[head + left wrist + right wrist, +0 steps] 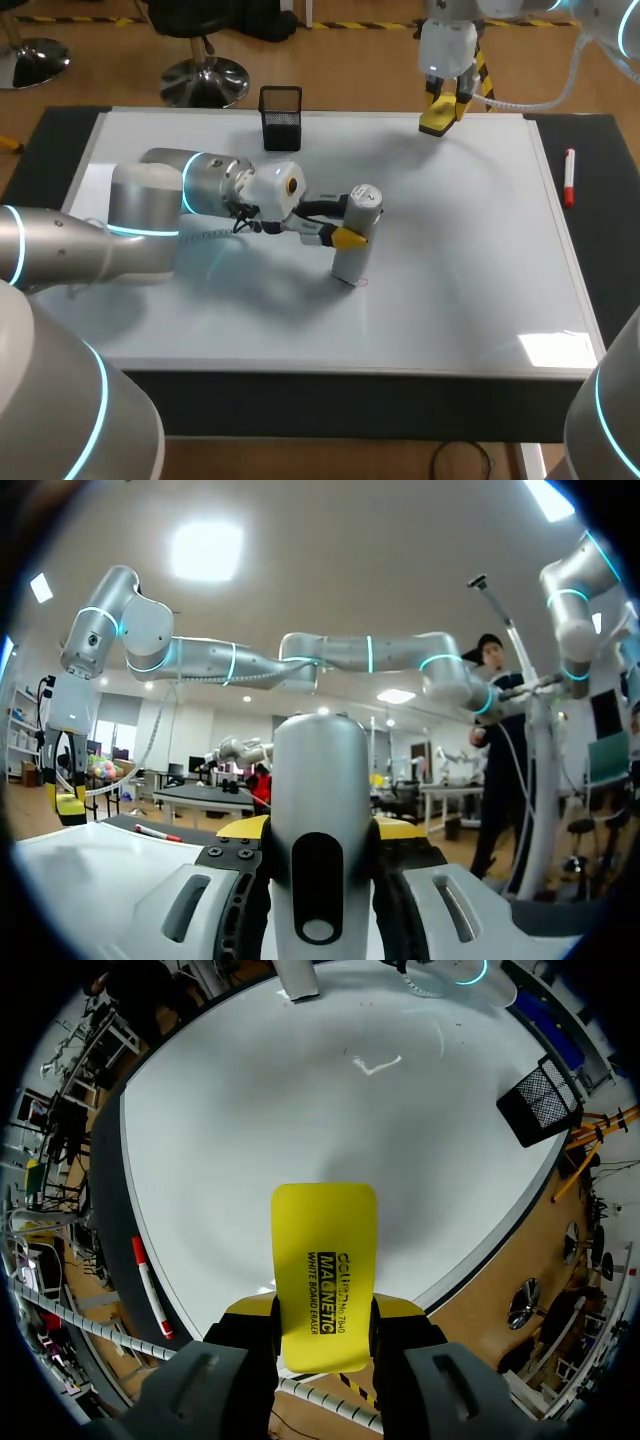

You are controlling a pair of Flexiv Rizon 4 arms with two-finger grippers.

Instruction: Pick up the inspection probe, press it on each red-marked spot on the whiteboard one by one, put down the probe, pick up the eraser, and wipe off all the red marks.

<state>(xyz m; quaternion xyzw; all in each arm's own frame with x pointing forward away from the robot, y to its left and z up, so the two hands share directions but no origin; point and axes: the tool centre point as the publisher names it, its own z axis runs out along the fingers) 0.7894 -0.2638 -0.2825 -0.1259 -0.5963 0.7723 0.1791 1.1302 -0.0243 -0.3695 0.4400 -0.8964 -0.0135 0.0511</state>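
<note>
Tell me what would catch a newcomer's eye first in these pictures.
First, the left hand is shut on the silver probe, which is held over the middle of the whiteboard. Next, the right hand holds a yellow eraser in the air over the board's far right corner. A black mesh holder stands at the far edge.

Probe (357, 240) over the whiteboard (470, 270) — holder (281, 118) behind it, marker (568, 177) right of board.

Head camera looks down from behind, left wrist level, right wrist downward, all sharing the whiteboard (450, 250)
</note>
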